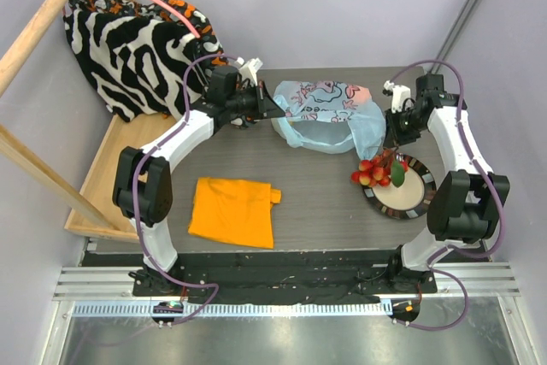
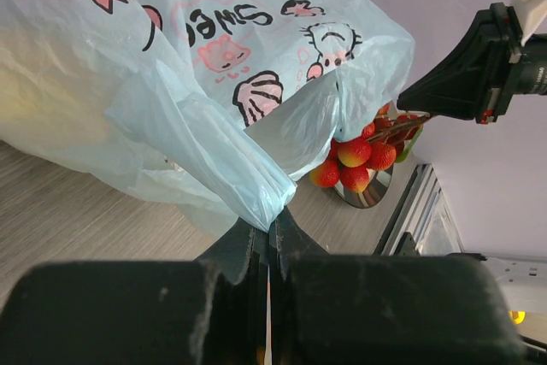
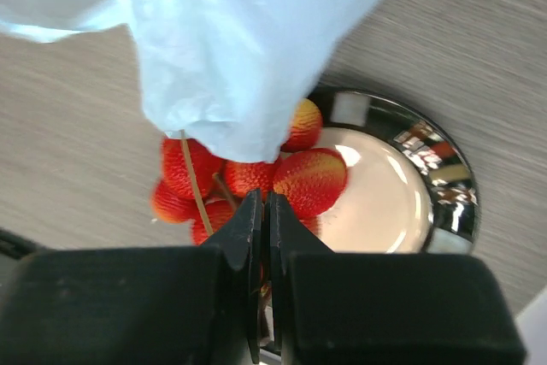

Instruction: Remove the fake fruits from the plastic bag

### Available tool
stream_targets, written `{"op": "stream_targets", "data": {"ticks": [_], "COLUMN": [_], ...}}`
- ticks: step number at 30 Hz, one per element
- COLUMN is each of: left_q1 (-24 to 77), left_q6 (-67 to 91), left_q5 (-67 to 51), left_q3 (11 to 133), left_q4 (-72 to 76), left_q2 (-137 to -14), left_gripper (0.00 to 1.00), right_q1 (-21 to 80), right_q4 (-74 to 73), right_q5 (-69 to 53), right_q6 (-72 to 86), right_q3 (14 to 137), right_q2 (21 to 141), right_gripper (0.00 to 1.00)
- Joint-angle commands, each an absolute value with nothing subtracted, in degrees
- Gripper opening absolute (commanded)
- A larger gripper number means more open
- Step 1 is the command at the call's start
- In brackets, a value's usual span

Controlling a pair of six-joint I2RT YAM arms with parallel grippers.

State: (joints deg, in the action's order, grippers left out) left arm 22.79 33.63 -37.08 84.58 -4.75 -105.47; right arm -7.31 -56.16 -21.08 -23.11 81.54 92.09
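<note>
The pale blue plastic bag [image 1: 329, 117] with pink cartoon print lies at the back middle of the table. My left gripper [image 1: 275, 107] is shut on a bunched fold of its left edge, seen up close in the left wrist view [image 2: 272, 224]. My right gripper [image 1: 391, 153] is shut on the stem of a strawberry bunch [image 1: 372, 173], which hangs just outside the bag's right end, over the left rim of a plate [image 1: 408, 208]. In the right wrist view [image 3: 267, 198] the strawberries [image 3: 308, 179] sit just beyond the jaws, below the bag [image 3: 239, 49]. Other fruits are hidden in the bag.
An orange folded cloth [image 1: 232, 211] lies at the front left of the table. A zebra-striped cloth [image 1: 137, 49] hangs over a wooden frame [image 1: 38, 27] at the back left. The black-rimmed plate shows in the right wrist view [image 3: 444, 177].
</note>
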Motion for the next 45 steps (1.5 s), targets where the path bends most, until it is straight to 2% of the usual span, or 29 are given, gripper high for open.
{"op": "stream_targets", "data": {"ticks": [1,6,9,12,19,21,22,23,26,27,28,30,31,33,34,37,39,45], "left_q1": [22.5,22.5,22.5,22.5,22.5,22.5,22.5,22.5,22.5,22.5,22.5,22.5,22.5,22.4,22.4,22.4,22.4,22.4], "left_q6": [32.2,32.5,33.0,33.2,33.6,34.0,34.2,34.2,34.3,34.3,34.3,34.2,34.2,34.2,34.3,34.8,35.0,34.5], "left_q5": [-37.4,-37.5,-37.4,-37.4,-38.1,-38.2,-38.1,-38.2,-38.8,-39.1,-39.5,-40.0,-40.5,-41.0,-41.6,-42.9,-43.6,-45.2], "left_q3": [85.4,85.9,85.7,85.3,84.4,84.3,84.2,84.2,84.5,84.6,84.5,84.2,83.6,83.0,82.5,80.8,79.8,78.3], "left_q4": [-4.7,-4.5,-3.5,-3.2,-3.1,-2.6,-2.5,-2.5,-2.3,-2.5,-2.6,-2.6,-2.6,-3.0,-3.3,-2.8,-2.4,-3.2], "left_q2": [-103.2,-103.6,-103.7,-103.8,-104.0,-104.1,-104.2,-104.2,-104.4,-104.4,-104.3,-104.1,-103.8,-103.1,-102.9,-101.3,-100.6,-97.0], "left_gripper": [0.00,0.00,0.00,0.00,0.00,0.00,0.00,0.00,0.06,0.11,0.21,0.29,0.33,0.31,0.23,0.07,0.02,0.00], "right_q1": [-7.9,-10.0,-10.0,-10.0,-10.0,-10.0,-10.0,-10.0,-10.0,-10.0,-10.0,-10.0,-9.9,-6.5,-3.8,7.5,12.6,18.6], "right_q4": [-52.6,-50.4,-46.0,-41.7,-39.8,-40.6,-40.9,-41.0,-41.9,-43.5,-44.4,-46.7,-47.8,-49.6,-49.8,-48.4,-45.6,-43.4], "right_q5": [-12.2,-9.9,-7.8,-11.2,-14.8,-14.4,-14.0,-13.6,-13.4,-14.1,-15.8,-18.3,-23.2,-26.4,-26.7,-24.1,-23.2,-23.8], "right_q6": [-23.1,-24.4,-23.9,-21.8,-18.4,-18.6,-18.6,-18.5,-17.1,-17.1,-17.1,-16.6,-16.7,-16.9,-17.0,-16.6,-15.0,-10.4], "right_q3": [80.2,77.9,74.8,73.7,77.6,77.9,78.0,78.0,79.6,81.7,83.0,86.6,87.9,90.5,91.0,90.9,89.7,96.4], "right_q2": [92.5,91.9,91.8,92.4,92.6,92.3,92.0,91.5,88.7,87.1,86.5,85.3,84.4,83.7,83.5,83.8,85.5,98.8], "right_gripper": [0.01,0.01,0.10,0.13,0.11,0.15,0.20,0.37,0.58,0.62,0.65,0.70,0.73,0.72,0.70,0.67,0.65,0.36]}}
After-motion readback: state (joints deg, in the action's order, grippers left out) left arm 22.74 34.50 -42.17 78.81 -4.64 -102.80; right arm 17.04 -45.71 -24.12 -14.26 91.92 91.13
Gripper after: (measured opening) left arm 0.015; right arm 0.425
